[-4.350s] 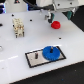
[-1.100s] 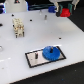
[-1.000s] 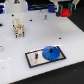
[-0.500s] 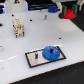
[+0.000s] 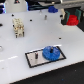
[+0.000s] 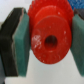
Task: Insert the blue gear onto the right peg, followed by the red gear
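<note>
The red gear (image 6: 49,35) fills the wrist view, and my gripper (image 6: 49,40) is shut on it, with a teal pad (image 6: 22,42) pressed against each side. In the exterior view the red gear (image 5: 73,20) hangs in my gripper (image 5: 72,19) above the table at the far right. The blue gear (image 5: 51,52) lies flat on the right part of the grey black-bordered plate (image 5: 31,62). The right peg pokes up through the blue gear's centre hole. A thin pin (image 5: 36,56) stands on the plate's left part.
A white and dark blocky object (image 5: 19,27) stands at the back on the exterior view's left. A blue item (image 5: 52,8) and a small dark piece (image 5: 45,17) lie near the back edge. The white table (image 5: 15,60) runs on in front.
My gripper has carried the red gear toward the exterior view's right and slightly lower. The blue gear has stayed on the plate.
</note>
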Available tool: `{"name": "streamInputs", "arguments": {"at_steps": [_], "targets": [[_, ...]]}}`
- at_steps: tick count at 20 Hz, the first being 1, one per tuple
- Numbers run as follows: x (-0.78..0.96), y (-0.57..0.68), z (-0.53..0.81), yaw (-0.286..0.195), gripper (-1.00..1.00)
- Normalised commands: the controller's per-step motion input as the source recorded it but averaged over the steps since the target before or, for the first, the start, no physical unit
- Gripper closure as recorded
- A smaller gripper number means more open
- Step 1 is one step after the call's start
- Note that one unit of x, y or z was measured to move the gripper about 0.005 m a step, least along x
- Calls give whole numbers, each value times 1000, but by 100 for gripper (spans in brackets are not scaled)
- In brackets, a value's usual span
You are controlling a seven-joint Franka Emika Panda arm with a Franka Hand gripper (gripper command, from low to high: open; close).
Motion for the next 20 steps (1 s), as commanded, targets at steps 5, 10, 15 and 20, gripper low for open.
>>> {"name": "streamInputs", "arguments": {"at_steps": [5,10,15,20], "targets": [[711,-234,99,0,100],[596,-257,58,0,100],[535,-265,26,0,100],[328,-272,12,0,100]]}}
